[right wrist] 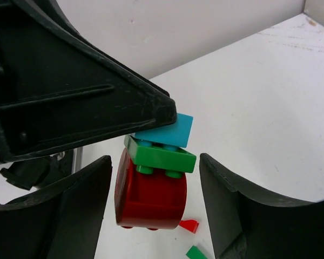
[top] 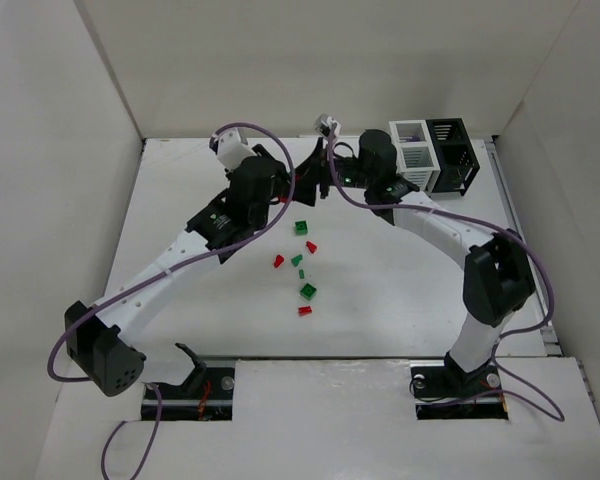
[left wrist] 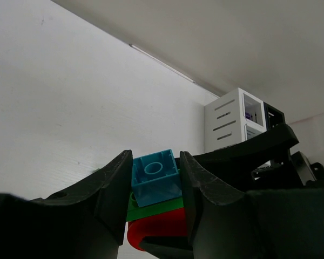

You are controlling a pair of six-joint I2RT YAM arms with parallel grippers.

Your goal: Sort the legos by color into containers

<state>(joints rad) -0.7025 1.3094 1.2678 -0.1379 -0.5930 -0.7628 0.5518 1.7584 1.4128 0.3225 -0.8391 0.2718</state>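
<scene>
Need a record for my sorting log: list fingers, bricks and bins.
left fingers: shut on the teal square plastic brick
stack: teal brick atop green flat plastic plate atop red rounded plastic brick
right fingers: open, flanking the red brick
loose bricks: small red and green plastic ones on the white table
bins: white slatted bin beside black slatted bin, far right

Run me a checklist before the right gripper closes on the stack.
1. Left gripper shut on teal brick: ok.
2. Stack joined, teal over green brick over red brick: ok.
3. Right gripper open, straddling red brick, gaps both sides: ok.
4. Closing would miss green brick: cannot tell.
5. White bin and black bin upright: ok.
</scene>
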